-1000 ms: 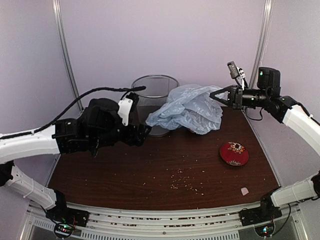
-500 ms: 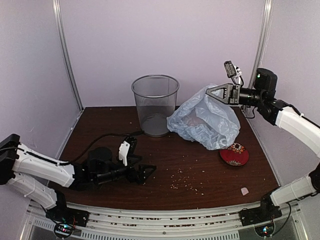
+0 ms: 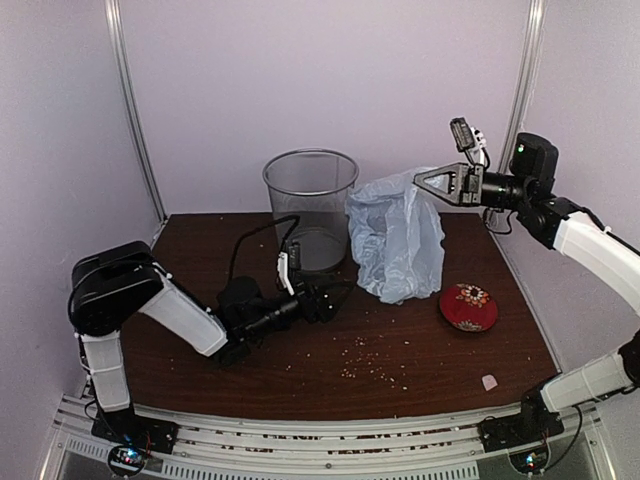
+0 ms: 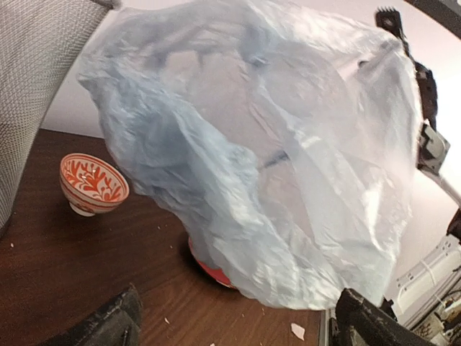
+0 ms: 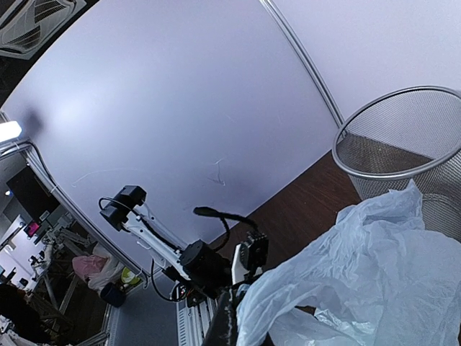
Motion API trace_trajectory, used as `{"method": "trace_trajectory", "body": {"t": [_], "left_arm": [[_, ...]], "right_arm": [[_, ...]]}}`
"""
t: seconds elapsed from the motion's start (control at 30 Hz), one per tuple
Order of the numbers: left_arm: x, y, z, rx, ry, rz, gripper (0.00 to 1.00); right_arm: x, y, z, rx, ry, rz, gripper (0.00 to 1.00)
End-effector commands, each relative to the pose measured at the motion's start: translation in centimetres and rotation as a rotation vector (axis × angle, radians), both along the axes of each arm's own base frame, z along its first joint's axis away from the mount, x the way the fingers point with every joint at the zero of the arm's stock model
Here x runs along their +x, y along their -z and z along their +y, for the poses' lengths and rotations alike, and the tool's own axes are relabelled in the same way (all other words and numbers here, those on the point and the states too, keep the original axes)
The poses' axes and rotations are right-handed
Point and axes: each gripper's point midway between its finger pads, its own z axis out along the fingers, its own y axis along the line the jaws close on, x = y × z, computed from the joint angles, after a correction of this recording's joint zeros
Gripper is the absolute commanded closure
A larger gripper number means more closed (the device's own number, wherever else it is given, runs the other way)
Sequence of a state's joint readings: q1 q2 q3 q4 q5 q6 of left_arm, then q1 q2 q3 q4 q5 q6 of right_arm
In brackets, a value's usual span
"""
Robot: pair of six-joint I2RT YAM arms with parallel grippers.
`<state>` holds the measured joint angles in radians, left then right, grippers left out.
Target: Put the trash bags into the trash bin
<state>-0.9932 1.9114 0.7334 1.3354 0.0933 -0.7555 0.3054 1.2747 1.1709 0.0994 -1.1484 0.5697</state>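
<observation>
The trash bag [image 3: 398, 242], thin pale blue plastic, hangs in the air from my right gripper [image 3: 420, 183], which is shut on its top edge. Its lower end hangs just above the table, right of the trash bin [image 3: 311, 205], a grey wire-mesh basket standing upright at the back. In the right wrist view the bag [image 5: 360, 274] bunches at my right gripper [image 5: 241, 317], with the bin [image 5: 403, 144] beyond. My left gripper [image 3: 335, 295] lies low over the table in front of the bin, open and empty. In the left wrist view its gripper [image 4: 238, 328] faces the bag [image 4: 274, 144].
A flat red dish [image 3: 468, 307] lies at the right, below the bag. A small red-patterned bowl [image 4: 92, 184] stands behind the bag, by the bin's mesh wall [image 4: 36, 72]. Crumbs [image 3: 370, 360] and a paper scrap [image 3: 489, 381] lie on the front of the table.
My left arm dropped from beside the bin to the table, then swung in toward the bin's base. The bag now hangs straighter and narrower, its bulk drawn in nearer the bin.
</observation>
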Motion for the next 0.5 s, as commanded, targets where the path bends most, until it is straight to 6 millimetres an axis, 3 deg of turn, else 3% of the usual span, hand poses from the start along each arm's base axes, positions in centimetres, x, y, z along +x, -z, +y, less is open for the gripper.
{"method": "trace_trajectory", "body": {"t": [0.0, 0.13, 0.47], "left_arm": [[2.5, -4.0, 1.4, -0.321, 0.082, 0.008, 0.05], [4.0, -3.3, 0.1, -0.309, 0.104, 0.018, 0.06], [5.8, -2.9, -6.4, -0.285, 0.234, 0.038, 0.09]], "right_arm": [[-1.4, -1.3, -0.3, -0.008, -0.019, -0.062, 1.00], [-2.0, -0.6, -0.2, -0.014, -0.050, -0.047, 1.00], [-3.4, -0.6, 0.0, 0.006, -0.114, -0.040, 1.00]]}}
